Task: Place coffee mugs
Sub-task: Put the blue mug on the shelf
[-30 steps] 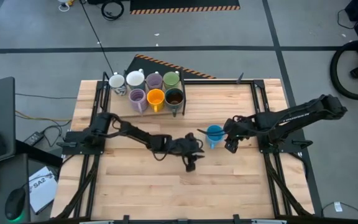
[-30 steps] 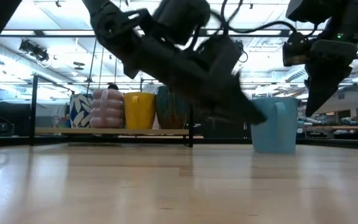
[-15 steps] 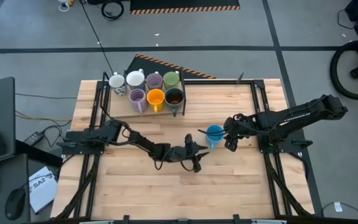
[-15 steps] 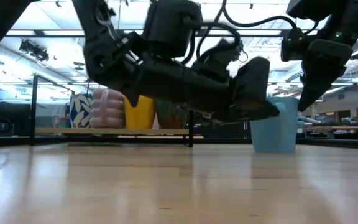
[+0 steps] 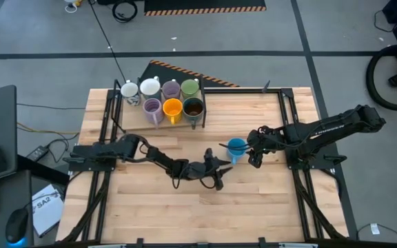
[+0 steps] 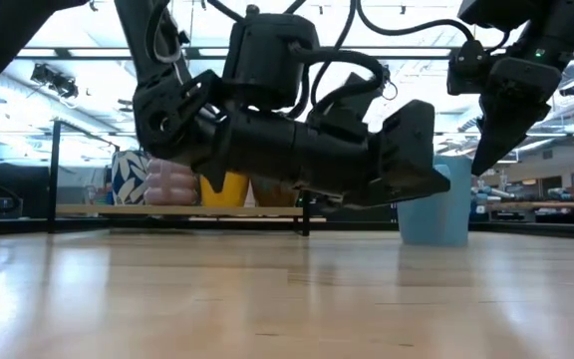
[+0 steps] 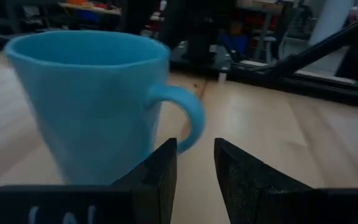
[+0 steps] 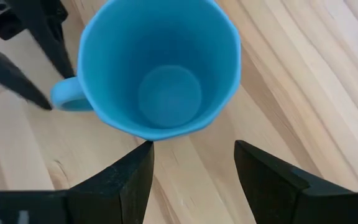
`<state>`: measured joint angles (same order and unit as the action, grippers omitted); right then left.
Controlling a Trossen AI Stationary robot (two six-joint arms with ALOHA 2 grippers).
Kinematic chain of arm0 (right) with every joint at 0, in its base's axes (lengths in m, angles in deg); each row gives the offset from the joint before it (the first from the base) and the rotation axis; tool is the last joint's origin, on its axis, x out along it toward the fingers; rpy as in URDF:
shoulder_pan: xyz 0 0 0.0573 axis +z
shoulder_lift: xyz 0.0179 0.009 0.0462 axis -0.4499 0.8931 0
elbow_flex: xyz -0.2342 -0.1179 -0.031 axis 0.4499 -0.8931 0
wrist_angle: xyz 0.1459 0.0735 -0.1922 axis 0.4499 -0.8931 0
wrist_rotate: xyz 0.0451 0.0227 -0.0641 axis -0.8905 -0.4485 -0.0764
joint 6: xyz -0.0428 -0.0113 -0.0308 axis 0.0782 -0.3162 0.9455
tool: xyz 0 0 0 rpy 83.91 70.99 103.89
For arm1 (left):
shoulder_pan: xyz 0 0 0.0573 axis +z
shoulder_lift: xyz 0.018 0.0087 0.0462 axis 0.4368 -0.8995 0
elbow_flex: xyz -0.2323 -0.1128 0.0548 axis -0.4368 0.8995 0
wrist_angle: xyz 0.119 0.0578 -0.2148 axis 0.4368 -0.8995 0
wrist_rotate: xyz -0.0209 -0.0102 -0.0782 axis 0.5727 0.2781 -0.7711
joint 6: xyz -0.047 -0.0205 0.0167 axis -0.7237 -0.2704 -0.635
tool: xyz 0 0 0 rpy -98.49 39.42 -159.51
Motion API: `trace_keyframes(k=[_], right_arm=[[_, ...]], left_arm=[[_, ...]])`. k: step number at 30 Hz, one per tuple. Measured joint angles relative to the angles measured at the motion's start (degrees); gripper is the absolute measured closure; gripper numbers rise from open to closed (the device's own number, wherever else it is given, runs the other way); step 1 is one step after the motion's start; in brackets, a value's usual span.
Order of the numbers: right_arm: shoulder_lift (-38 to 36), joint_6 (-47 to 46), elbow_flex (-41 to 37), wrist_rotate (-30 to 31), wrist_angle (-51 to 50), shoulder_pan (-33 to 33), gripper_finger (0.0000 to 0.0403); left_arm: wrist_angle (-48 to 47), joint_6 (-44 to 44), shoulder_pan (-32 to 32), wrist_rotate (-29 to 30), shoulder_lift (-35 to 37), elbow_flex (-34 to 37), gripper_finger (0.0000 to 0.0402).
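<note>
Since 1 s ago the left gripper (image 5: 218, 160) has swung round and levelled out, now lying low over the table (image 5: 253, 207) w/ its fingers aimed at the blue mug (image 5: 236, 148); the right gripper (image 5: 252, 153) has edged a little closer to that mug. Mug itself hasn't shifted.

Taking the blue mug as landmark: it stands upright on the bare wood near table centre, handle on the left-arm side. In the left wrist view the mug (image 7: 89, 106) fills the frame just ahead of the left gripper (image 7: 194, 171); fingers part-open w/ a narrow gap, lined up roughly w/ the handle, nothing between them, not touching yet. Right gripper sits just beside and above the mug on the opposite side; right wrist view looks down into the empty mug (image 8: 160, 68), the right gripper (image 8: 191, 171) w/ fingers part-open, holding nothing, clear of the rim. Low view: the mug (image 6: 434, 204) is partly hidden behind the left gripper (image 6: 412, 170), the right gripper (image 6: 486, 140) hanging above it.

Other seven mugs (image 5: 163, 98) are well apart from the blue one, toward the far left part of the table, packed in two rows on a board (image 5: 133, 114): white, white, lilac, green behind; lilac, orange, dark brown in front.
</note>
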<state>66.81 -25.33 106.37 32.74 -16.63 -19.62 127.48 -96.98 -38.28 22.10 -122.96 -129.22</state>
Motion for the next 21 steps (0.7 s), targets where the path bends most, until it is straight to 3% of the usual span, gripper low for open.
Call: trace_keyframes(k=[6,21], right_arm=[[0.0,0.0,0.0,-0.1,0.4,0.0,0.0174],[0.4,-3.0,0.0,-0.3,2.4,0.0,0.0174]], left_arm=[[0.7,3.7,-0.5,2.5,-0.1,0.0,0.0287],[3.0,2.0,1.6,-0.5,-0.1,-0.1,0.0287]])
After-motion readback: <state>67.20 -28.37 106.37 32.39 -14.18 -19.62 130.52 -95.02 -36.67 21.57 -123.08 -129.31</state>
